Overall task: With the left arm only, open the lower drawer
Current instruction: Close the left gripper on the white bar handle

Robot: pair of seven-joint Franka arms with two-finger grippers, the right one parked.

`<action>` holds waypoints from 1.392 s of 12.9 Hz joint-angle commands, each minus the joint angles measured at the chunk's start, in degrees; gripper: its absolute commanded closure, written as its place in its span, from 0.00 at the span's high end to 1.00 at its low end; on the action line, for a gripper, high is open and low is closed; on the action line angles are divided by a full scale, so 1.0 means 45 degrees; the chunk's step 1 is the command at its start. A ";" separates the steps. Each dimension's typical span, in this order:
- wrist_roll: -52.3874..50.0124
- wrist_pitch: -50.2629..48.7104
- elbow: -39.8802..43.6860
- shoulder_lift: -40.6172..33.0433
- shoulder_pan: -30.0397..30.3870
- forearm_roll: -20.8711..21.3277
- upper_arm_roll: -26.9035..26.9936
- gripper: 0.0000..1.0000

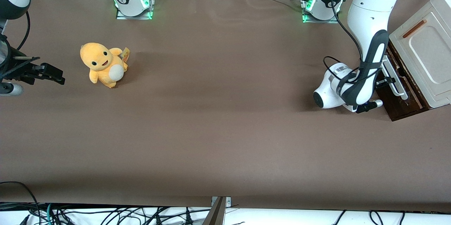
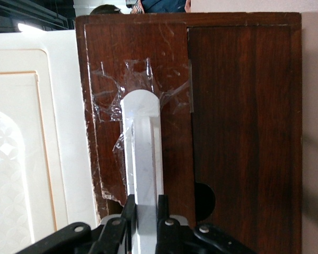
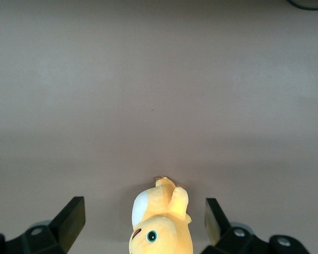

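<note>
The lower drawer (image 1: 402, 107) has a dark brown wooden front (image 2: 169, 63) patched with clear tape, and a white loop handle (image 2: 143, 143) runs across it. The left arm (image 1: 368, 24) reaches down in front of the drawer. Its black gripper (image 2: 146, 211) is shut on the white handle (image 1: 395, 79), with one finger (image 2: 128, 211) pressed against each side of the bar. In the front view the gripper (image 1: 385, 82) is mostly covered by the arm's wrist. I cannot tell how far the drawer stands out of the cabinet.
The cabinet (image 1: 428, 52), with a cream panel and a slim orange-brown handle (image 1: 414, 28), stands at the working arm's end of the table. A yellow plush toy (image 1: 104, 64) sits toward the parked arm's end. The arm's black cable (image 1: 338, 24) loops beside it.
</note>
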 commanded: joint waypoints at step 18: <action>0.0159 -0.1246 0.0105 -0.0281 -0.1256 -0.1075 -0.0049 0.18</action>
